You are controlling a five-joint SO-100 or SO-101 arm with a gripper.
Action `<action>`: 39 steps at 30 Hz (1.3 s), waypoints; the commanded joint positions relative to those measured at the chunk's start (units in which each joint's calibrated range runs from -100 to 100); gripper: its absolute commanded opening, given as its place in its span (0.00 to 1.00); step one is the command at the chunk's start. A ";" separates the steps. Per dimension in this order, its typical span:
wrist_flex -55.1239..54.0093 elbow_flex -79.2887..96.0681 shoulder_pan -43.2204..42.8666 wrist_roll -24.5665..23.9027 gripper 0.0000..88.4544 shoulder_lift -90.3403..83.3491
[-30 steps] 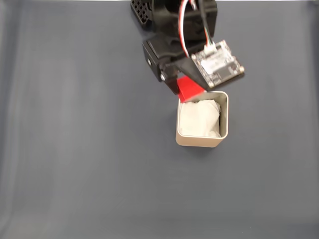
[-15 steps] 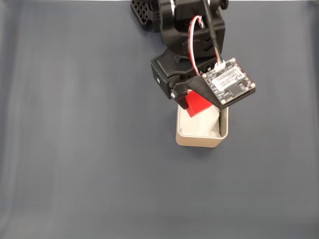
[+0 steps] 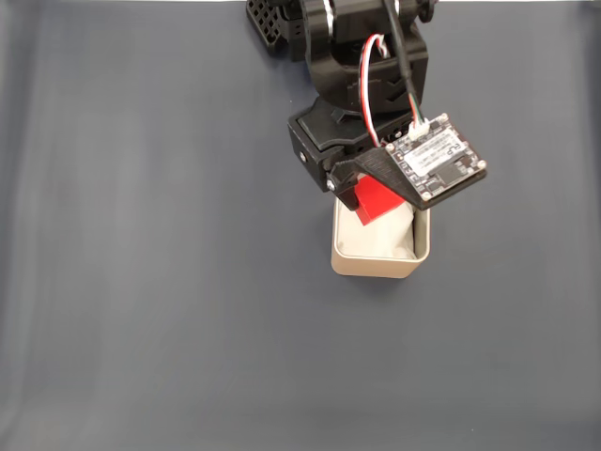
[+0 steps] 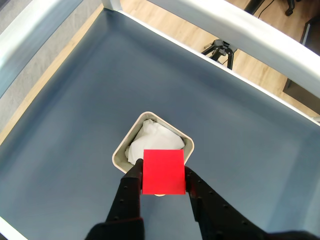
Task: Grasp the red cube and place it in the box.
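Between my end effector (image 4: 163, 179) fingers sits the one red cube (image 4: 163, 171), gripped, now carried forward over the single box (image 3: 379, 264) below; a second ago it hung behind the rim.

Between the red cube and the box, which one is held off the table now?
The red cube: the gripper clamps it between its fingers, above the box, which rests on the dark table.

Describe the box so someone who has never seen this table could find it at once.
On the dark blue-grey table mat, look just below the black arm in the fixed view. The box is a square beige container with rounded corners and crumpled white lining, directly beneath the red cube held in the pincer.
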 commanded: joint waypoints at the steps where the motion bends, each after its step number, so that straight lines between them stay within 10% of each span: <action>1: -1.10 -1.84 -0.22 -0.49 0.01 -0.24; 15: -1.67 -1.84 -0.08 -0.49 0.02 -0.16; 27: -3.80 0.44 0.14 -2.15 0.49 -1.29; 39: -4.70 2.17 -0.01 -2.49 0.57 -2.16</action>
